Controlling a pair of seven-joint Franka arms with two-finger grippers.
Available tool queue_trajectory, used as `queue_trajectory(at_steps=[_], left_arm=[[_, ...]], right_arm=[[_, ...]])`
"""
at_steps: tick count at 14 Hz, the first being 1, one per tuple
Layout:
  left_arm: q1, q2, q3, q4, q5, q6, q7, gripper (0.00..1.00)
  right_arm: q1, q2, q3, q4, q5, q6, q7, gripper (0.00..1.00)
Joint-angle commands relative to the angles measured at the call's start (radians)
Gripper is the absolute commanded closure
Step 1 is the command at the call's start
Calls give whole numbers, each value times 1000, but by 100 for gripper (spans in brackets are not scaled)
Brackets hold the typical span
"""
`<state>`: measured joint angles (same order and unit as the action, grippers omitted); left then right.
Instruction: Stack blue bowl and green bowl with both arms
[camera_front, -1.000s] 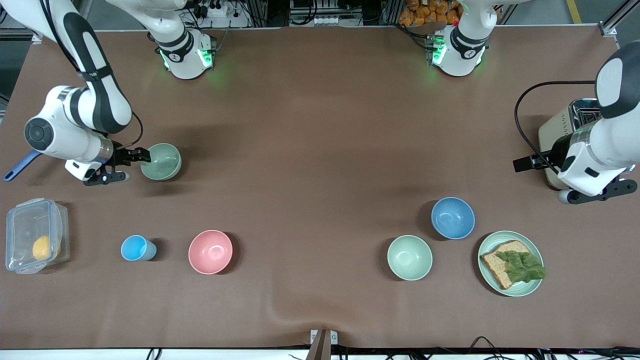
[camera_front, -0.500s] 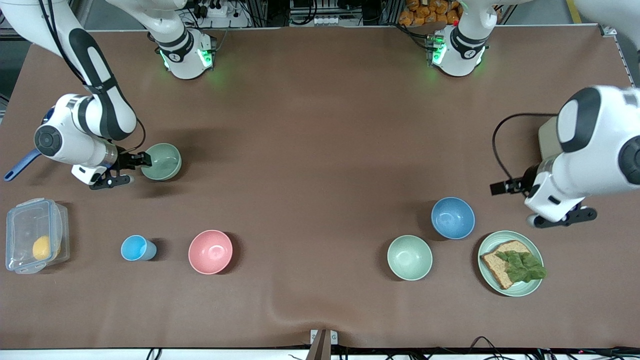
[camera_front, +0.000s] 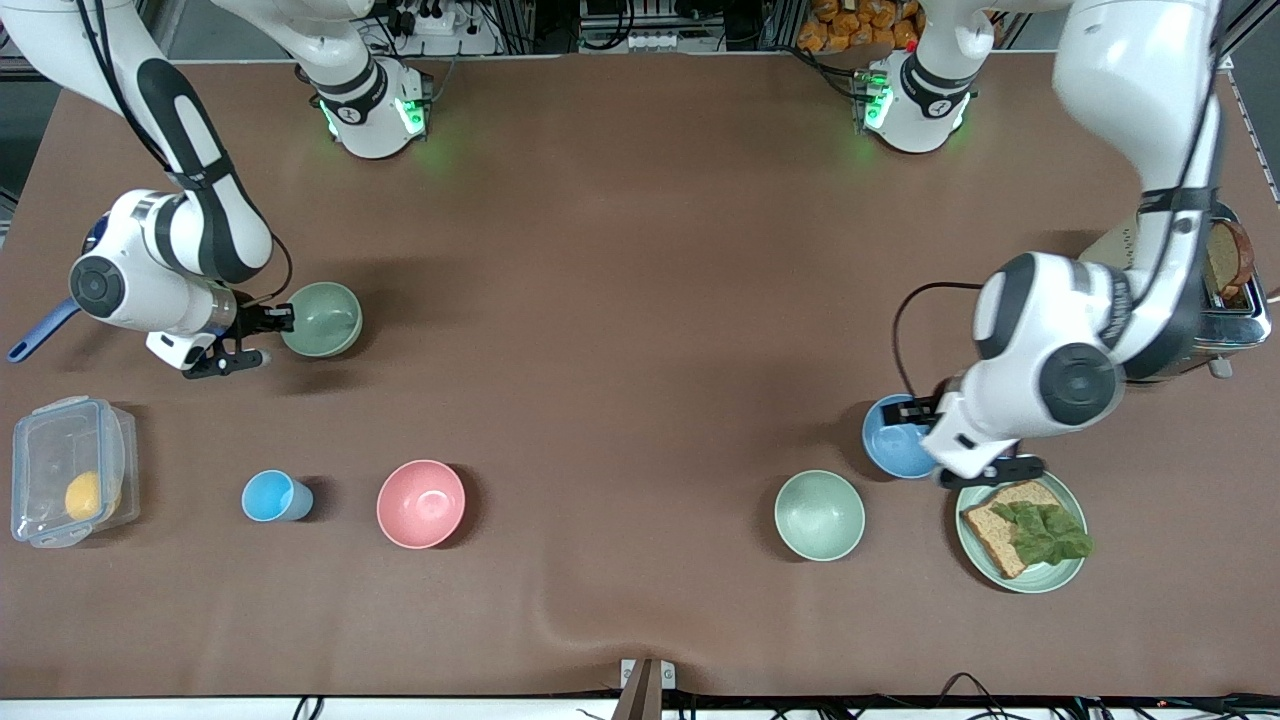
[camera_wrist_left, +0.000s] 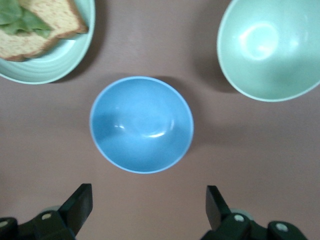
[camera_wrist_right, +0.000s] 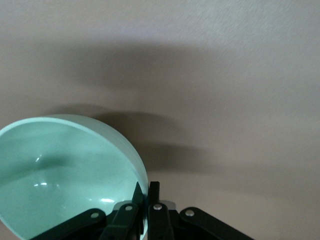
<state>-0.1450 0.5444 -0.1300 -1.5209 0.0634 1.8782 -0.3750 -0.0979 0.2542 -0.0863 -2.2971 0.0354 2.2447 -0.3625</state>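
**Operator:** While the round matte medium-blue bowl (camera_front: 893, 440) sits upright on the brown tabletop (camera_front: 620, 300) toward the left arm's end, I have the left tool (camera_wrist_left: 149, 206) over it with its two fingers spread wide, nothing between them. The round matte sage-green bowl (camera_front: 322, 319) is well apart, toward the right arm's end, and the right tool (camera_front: 268, 322) is pinched on its rim.

**Observer:** What sits close to the blue one?

**Operator:** A mintier pale-green bowl (camera_front: 819, 515) lies nearer to the front camera, and a pale-green plate with bread and lettuce (camera_front: 1020, 528) is just beside it. Farther out, a pink bowl (camera_front: 421, 503), a small sky-blue cup (camera_front: 272, 496), and a clear lidded box (camera_front: 68, 470) with something yellow inside.

**Observer:** How would you take it well?

**Operator:** In my judgement, come down with one finger inside the wall and one outside, on the rim side away from the plate, then close firmly on the thin edge. I'd watch that the outer finger doesn't nudge the plate. The right arm's grip on the green rim looks thin, so I'd lift it slowly and level.
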Motion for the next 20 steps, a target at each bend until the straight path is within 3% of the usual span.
queue_trajectory(at_steps=[1, 5, 8, 10, 14, 17, 20], left_arm=[[-15, 5, 3, 4, 27, 12, -12, 0], [-18, 6, 4, 10, 68, 32, -4, 0], [-15, 12, 13, 10, 78, 33, -5, 0], [1, 17, 15, 7, 105, 32, -15, 0], [30, 25, 13, 4, 105, 27, -13, 0], [71, 9, 13, -65, 107, 21, -13, 0], [76, 20, 12, -62, 108, 44, -15, 0]], right_arm=[[27, -75, 35, 40, 28, -146, 83, 100], [55, -144, 179, 64, 47, -243, 296, 100], [78, -153, 365, 82, 57, -228, 579, 100], [128, -145, 424, 105, 58, -182, 730, 100], [303, -58, 425, 134, 144, -24, 937, 100], [414, 43, 421, 156, 143, 123, 1112, 100], [489, 141, 404, 221, 133, 199, 1230, 100]])
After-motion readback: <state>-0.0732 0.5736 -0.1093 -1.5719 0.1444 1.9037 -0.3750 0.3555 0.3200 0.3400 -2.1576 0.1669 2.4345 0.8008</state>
